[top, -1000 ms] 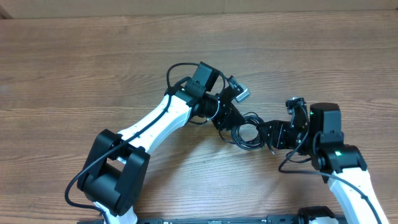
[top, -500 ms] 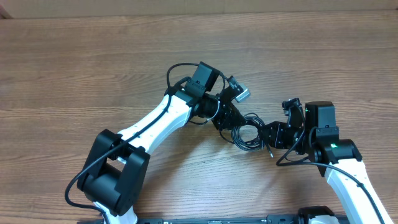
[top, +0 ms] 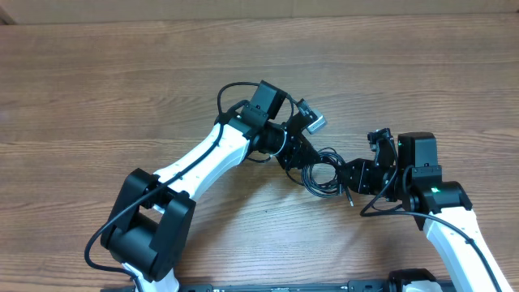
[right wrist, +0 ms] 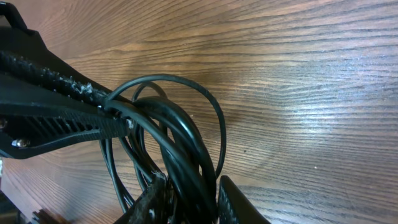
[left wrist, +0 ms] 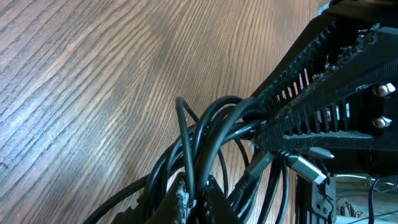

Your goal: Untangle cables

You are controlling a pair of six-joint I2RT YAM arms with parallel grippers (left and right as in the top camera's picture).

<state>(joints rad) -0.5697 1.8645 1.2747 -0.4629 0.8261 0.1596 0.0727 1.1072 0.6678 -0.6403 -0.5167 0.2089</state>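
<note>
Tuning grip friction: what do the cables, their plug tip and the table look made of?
cables: likely rubber or PVC jacket, smooth black, slight sheen. plug tip: looks metal, silvery. table: wood or wood-look laminate, grain visible, soft glare.

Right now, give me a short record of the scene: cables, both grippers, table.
cables: one tangled black bundle, gripped by the left gripper
left gripper: shut on cables
right gripper: part open around cables
silver plug: sticking out of the bundle beside the right gripper
lift: the bundle is off the table
table: wood-grain top
</note>
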